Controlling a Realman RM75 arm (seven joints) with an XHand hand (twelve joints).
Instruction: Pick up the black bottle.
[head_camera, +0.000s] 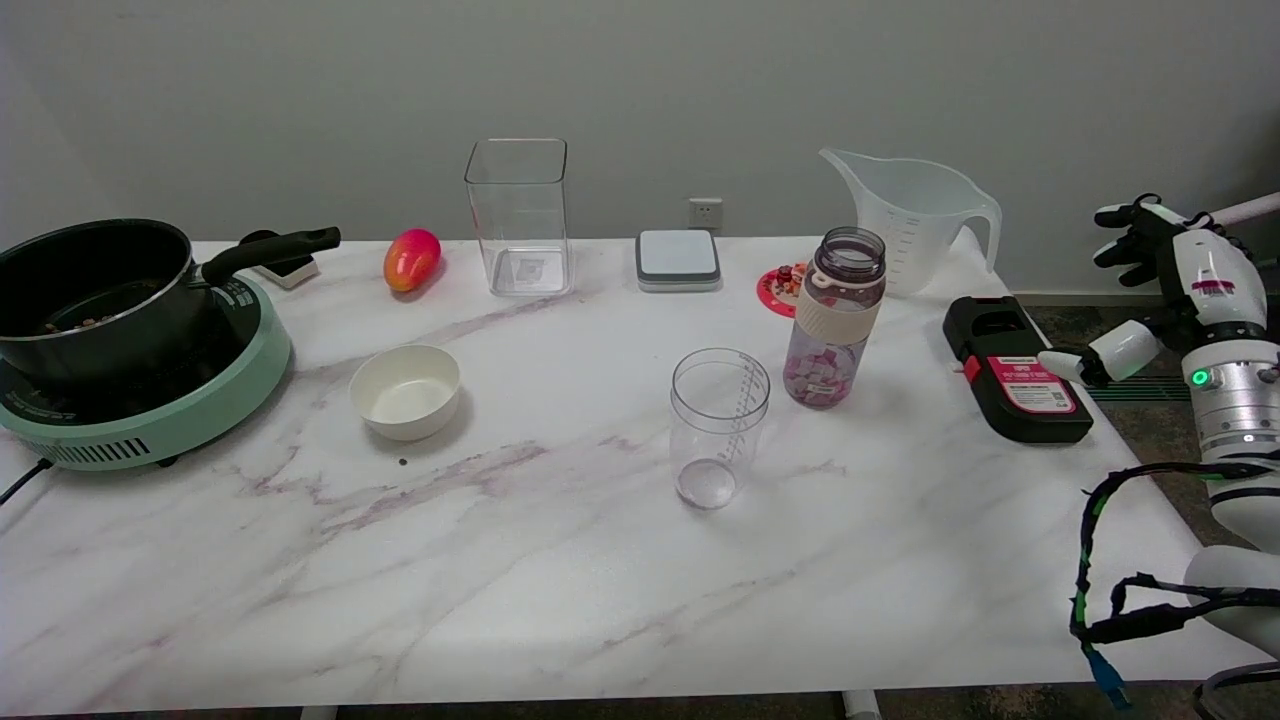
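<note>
Nothing is grasped yet: the right hand (1165, 290) hovers empty with fingers spread, just beside the black bottle (1015, 368) lying flat at the table's (560, 560) three o'clock edge.

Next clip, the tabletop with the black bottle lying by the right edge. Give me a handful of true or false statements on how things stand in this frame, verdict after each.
1. The right hand holds the black bottle. False: the hand is in the air off the table's right edge, fingers spread, holding nothing.
2. The black bottle lies flat on the table. True.
3. The white bowl sits on the green cooker. False: it sits on the table to the right of the cooker; the black pot is on the cooker.
4. The drinking bottle stands upright with no lid. True.
5. The clear cup stands nearer the camera than the drinking bottle. True.
</note>
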